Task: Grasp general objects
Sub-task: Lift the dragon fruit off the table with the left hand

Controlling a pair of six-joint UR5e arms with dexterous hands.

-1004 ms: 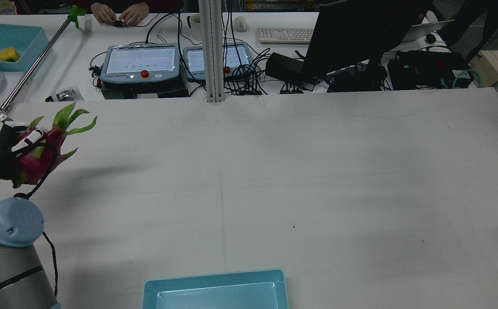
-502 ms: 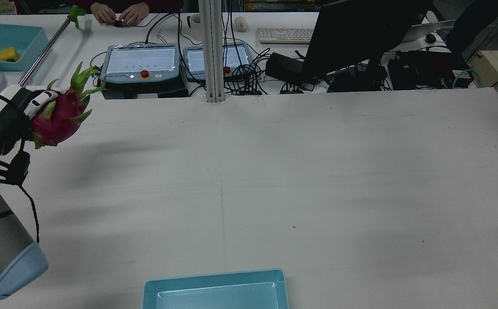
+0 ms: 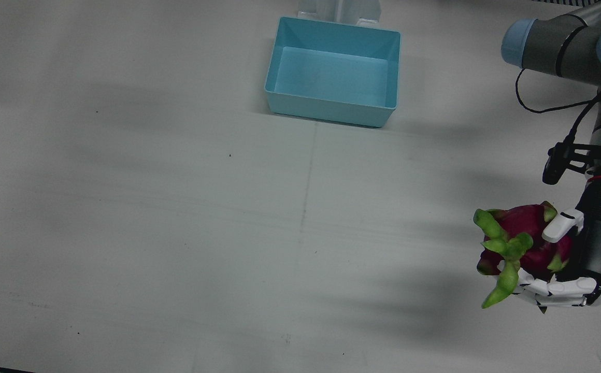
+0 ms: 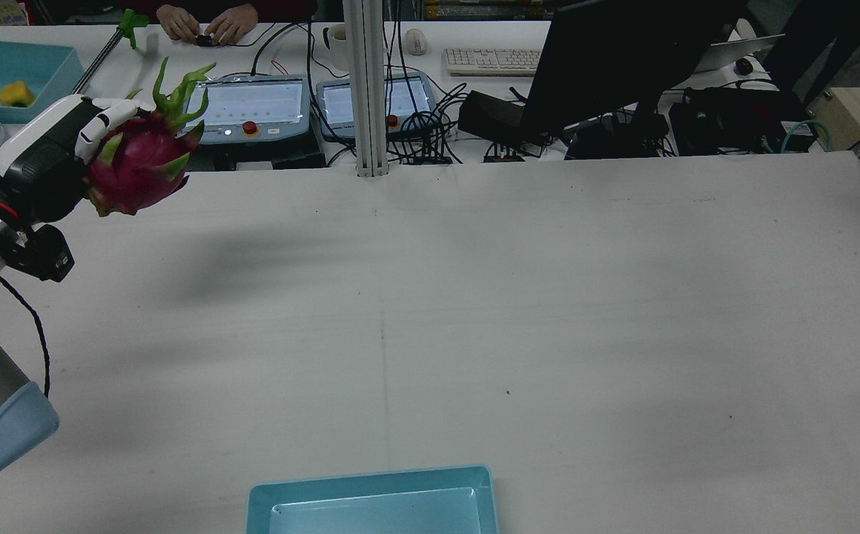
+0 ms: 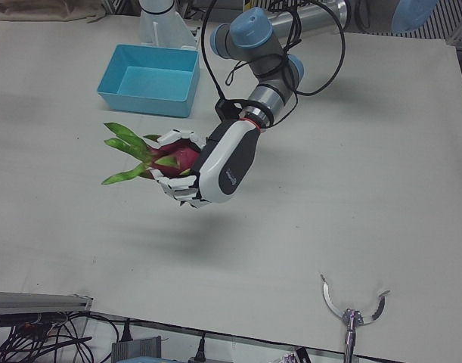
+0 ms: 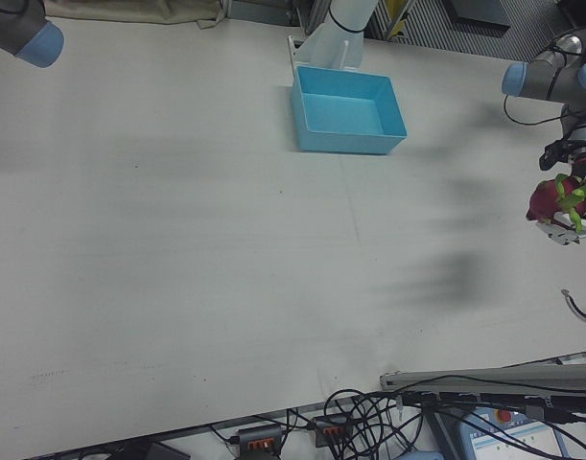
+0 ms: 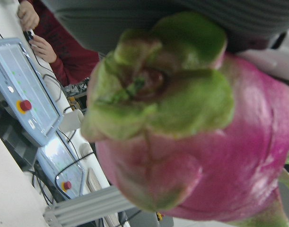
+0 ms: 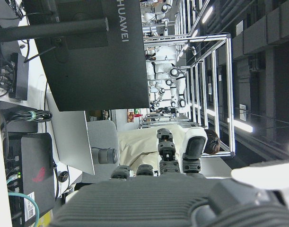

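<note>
Clasping the dragon fruit (image 3: 526, 235), the left hand (image 3: 585, 248) hangs above the table's (image 3: 176, 217) bare edge.

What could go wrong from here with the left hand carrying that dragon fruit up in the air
The left hand holds the dragon fruit clear of the table, far from the blue bin. The fingers wrap only part of the fruit, so it might slip on the way and fall onto the table. The long green leaves stick out beyond the hand and could catch on the bin's rim during lowering.
</note>
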